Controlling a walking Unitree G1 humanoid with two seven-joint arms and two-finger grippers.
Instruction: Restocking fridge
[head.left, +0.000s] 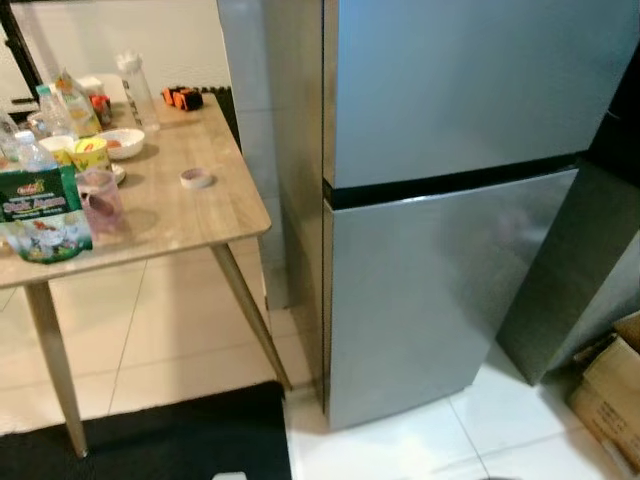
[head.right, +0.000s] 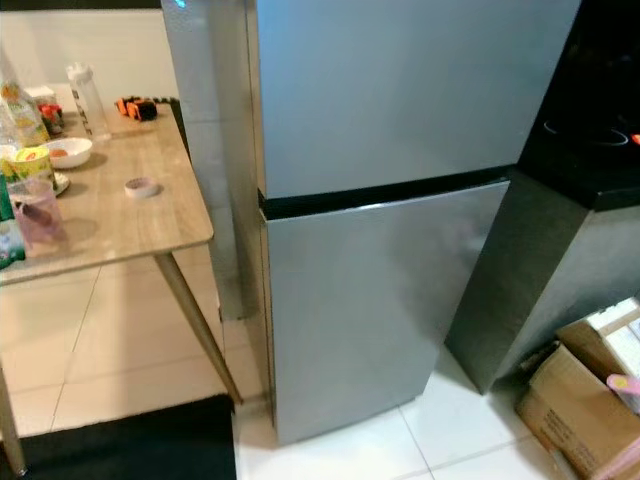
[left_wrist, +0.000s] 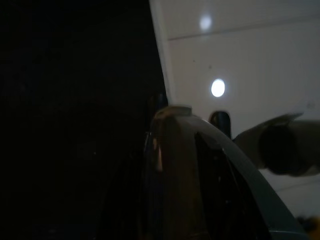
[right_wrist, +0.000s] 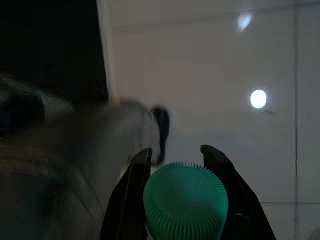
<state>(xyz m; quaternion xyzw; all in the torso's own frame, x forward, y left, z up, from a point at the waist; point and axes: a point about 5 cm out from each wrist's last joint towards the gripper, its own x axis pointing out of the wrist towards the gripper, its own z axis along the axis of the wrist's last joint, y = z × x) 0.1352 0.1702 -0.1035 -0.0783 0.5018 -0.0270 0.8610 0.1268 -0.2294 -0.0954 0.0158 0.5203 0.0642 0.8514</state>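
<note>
Already right pincer (right_wrist: 172, 160) clamped on bottle with ribbed green plastic cap (right_wrist: 185, 200), held low over white tiled floor (right_wrist: 210, 65). Bottle likely smooth, slippery; neck grip seems sound. Left pincer: cannot tell. Two-door silver steel fridge (head.left: 450, 200) closed, beside wooden table (head.left: 170, 215).
</note>
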